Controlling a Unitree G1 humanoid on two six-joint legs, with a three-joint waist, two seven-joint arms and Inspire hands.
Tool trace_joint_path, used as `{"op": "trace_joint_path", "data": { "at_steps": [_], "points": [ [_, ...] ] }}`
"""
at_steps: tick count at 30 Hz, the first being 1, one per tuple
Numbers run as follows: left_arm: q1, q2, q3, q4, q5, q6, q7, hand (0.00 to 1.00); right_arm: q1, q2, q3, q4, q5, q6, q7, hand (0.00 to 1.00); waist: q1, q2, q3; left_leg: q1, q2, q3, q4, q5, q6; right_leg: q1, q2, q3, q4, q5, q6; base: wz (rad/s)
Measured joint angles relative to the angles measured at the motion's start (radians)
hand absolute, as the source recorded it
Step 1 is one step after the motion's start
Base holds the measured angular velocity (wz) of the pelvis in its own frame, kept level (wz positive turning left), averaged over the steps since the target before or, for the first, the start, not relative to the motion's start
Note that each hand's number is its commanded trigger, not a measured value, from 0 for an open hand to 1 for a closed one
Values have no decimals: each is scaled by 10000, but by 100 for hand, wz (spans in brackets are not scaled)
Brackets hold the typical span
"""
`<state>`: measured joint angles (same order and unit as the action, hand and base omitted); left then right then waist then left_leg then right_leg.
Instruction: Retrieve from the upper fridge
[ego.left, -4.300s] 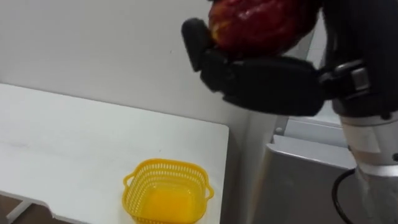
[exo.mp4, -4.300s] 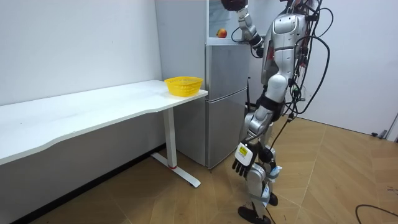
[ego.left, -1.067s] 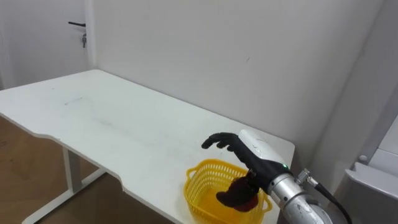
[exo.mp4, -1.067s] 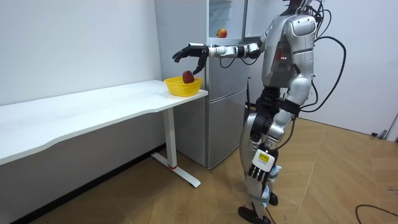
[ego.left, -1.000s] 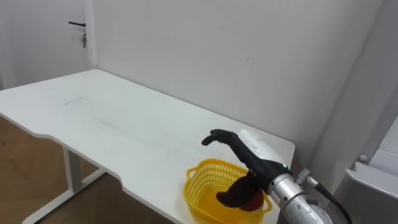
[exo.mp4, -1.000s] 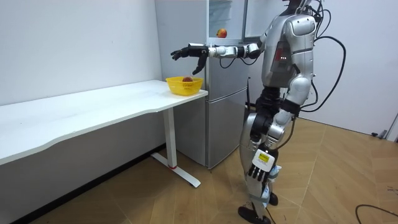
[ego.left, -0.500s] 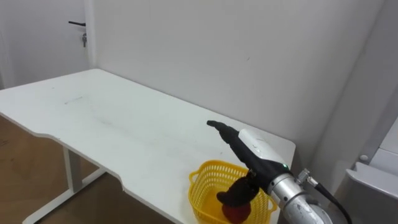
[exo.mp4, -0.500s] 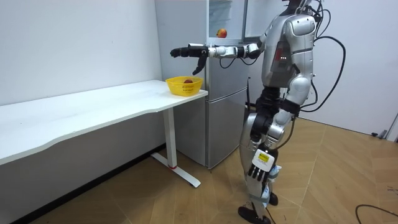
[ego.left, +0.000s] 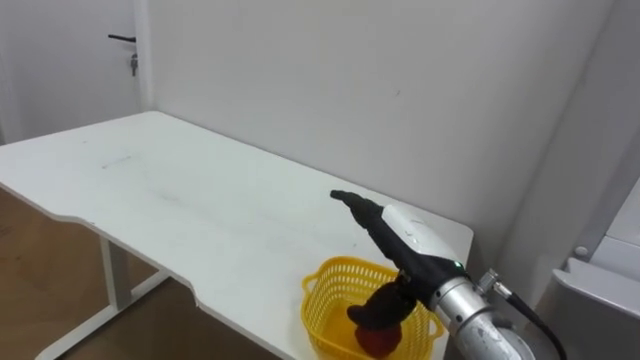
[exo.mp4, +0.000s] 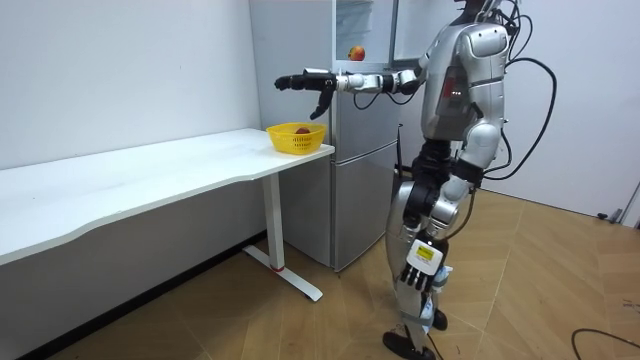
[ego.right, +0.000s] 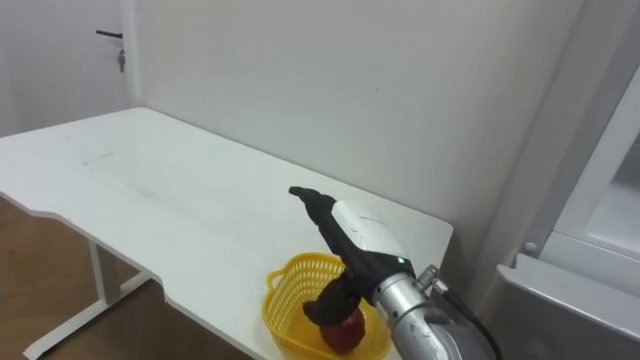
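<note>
G1 at the table end, seen from my remote station: the red fruit (ego.right: 347, 331) lies inside the yellow basket (ego.left: 322, 318), on its floor toward the side nearest the robot. The basket sits on the white table (ego.left: 200, 200), at the corner next to the fridge (exo.mp4: 360, 190).

Right arm is stretched out level over the basket. The right hand (ego.left: 398, 242) hangs above it w/ fingers (ego.left: 345, 198) straight and spread forward past the basket's far rim, thumb drooping down toward the basket's inside. It grips nothing. In the room view there's clear air btwn the hand and the basket's rim, so no contact w/ basket or fruit.

The left hand (exo.mp4: 414, 276) hangs low by the robot's thigh, well below basket height and off to the basket's right in the room view. I can't tell its state from here.

Robot stands upright on the wood floor, to the basket's right in the room view, in front of the fridge. Above the basket and just to its right in that view, a 2nd fruit (exo.mp4: 355, 52), yellow-red, sits in the fridge's upper section.
</note>
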<state>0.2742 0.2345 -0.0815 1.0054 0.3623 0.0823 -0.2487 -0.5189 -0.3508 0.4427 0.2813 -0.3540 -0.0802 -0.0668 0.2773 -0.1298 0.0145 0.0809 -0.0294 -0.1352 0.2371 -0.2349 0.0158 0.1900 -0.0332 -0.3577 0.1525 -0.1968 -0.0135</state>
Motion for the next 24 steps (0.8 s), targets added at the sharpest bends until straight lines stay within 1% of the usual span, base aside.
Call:
{"op": "trace_joint_path", "data": {
  "at_steps": [2, 4, 5, 6, 7, 8, 9, 11, 12, 13, 15, 16, 18, 19, 20, 21, 22, 24],
  "points": [
    [61, -71, -8, -20, -9, 1, 7, 0, 2, -1, -171, -232, 345, -87, -1, 0, -54, 60, -2, 0, -1, 1, 0, 0, 0, -1, 5, 4, 0, 0, 0, 0],
    [82, -136, -8, -106, 3, 3, 25, 0, 3, -1, -408, -494, 504, -142, -58, 0, -171, 117, -25, -5, -4, 9, 2, 0, 0, -8, -1, 2, -1, 0, 0, 0],
    [107, -161, -6, -181, 9, -4, 61, 0, 18, 0, -482, -801, 735, -143, -115, 0, -274, 175, -47, -7, 1, 28, 16, 0, 0, -14, 2, -2, 0, 1, 0, 0],
    [109, -181, 0, -161, 11, -2, 68, 0, 256, 59, -763, -1351, 743, -149, -132, 0, -321, 248, -90, -2, 3, 81, 17, 0, 0, -20, 10, 52, -11, 0, 0, -3],
    [116, -190, 4, -161, 10, -3, 71, 0, 414, 133, -925, -1679, 740, -170, -197, 0, -341, 290, -113, 7, 2, 93, 18, 0, 0, -21, 15, 65, -13, 1, 0, -8],
    [113, -202, 7, -142, 10, -6, 95, 0, 716, 295, -1218, -2197, 745, -290, -323, 0, -435, 374, -145, 36, 5, 145, 14, 6, 8, -21, 5, 111, -13, 1, 0, -11],
    [176, -203, 11, -126, 10, -16, 147, 0, 918, 340, -1366, -2620, 747, -357, -457, 0, -503, 462, -173, 91, 14, 231, 9, 9, 12, -14, -2, 195, -10, 0, 0, -16],
    [208, -205, 22, -128, 9, -98, 267, 0, 1182, 334, -1592, -3169, 832, -466, -628, 0, -558, 569, -160, 190, 34, 399, -28, 12, 17, 4, 0, 351, -3, 0, 1, -27],
    [238, -206, 26, -128, 7, -193, 386, 0, 1320, 332, -1715, -3484, 832, -524, -783, 0, -627, 636, -172, 213, 49, 522, -32, 12, 17, -14, 3, 474, -5, 0, 1, -29],
    [242, -215, 54, -126, 7, -247, 434, 0, 1433, 335, -1826, -3698, 819, -560, -862, 0, -688, 656, -157, 232, 51, 546, -40, 12, 17, -15, 6, 519, -4, 0, 1, -17],
    [276, -302, 323, -24, 0, -451, 631, 0, 2005, 334, -2335, -4492, 920, -750, -1206, 0, -910, 697, -131, 267, 59, 570, -87, 12, 20, -16, 47, 557, 7, 0, 2, -6],
    [291, -311, 344, -31, 0, -460, 650, 0, 2109, 335, -2427, -4664, 1002, -763, -1320, 0, -966, 711, -125, 274, 66, 591, -88, 12, 20, -15, 50, 566, 12, 1, 2, -7],
    [303, -321, 355, -20, -16, -464, 676, 0, 2368, 335, -2756, -5197, 1500, -832, -1686, 0, -1200, 729, -117, 305, 96, 669, -157, 10, 17, -15, 70, 583, 28, 1, 1, -9],
    [337, -328, 354, -20, -17, -464, 676, 0, 2386, 335, -2808, -5298, 1606, -837, -1773, 0, -1236, 738, -116, 319, 110, 696, -167, 9, 16, -15, 77, 605, 32, 1, 1, -12],
    [361, -342, 354, -20, -41, -465, 675, 0, 2399, 336, -2901, -5443, 1774, -895, -1863, 0, -1371, 749, -119, 343, 135, 748, -180, 8, 14, -24, 88, 668, 52, 1, 0, -13],
    [318, -356, 354, -23, -73, -479, 668, 0, 2499, 336, -3061, -5656, 1880, -990, -1888, 0, -1449, 753, -132, 348, 158, 804, -191, 8, 12, -87, 104, 777, 105, 2, -1, -14],
    [286, -371, 365, -26, -75, -503, 674, 0, 2553, 337, -3132, -5766, 1856, -1066, -1939, 0, -1453, 764, -139, 345, 170, 837, -200, 8, 11, -147, 118, 824, 178, 1, -2, -16],
    [362, -435, 383, 98, -65, -676, 690, 0, 2865, 345, -3460, -6210, 1840, -1380, -2058, 0, -1579, 823, -153, 375, 180, 953, -230, 9, 12, -170, 119, 883, 194, 3, -5, -14]
  ]
}}
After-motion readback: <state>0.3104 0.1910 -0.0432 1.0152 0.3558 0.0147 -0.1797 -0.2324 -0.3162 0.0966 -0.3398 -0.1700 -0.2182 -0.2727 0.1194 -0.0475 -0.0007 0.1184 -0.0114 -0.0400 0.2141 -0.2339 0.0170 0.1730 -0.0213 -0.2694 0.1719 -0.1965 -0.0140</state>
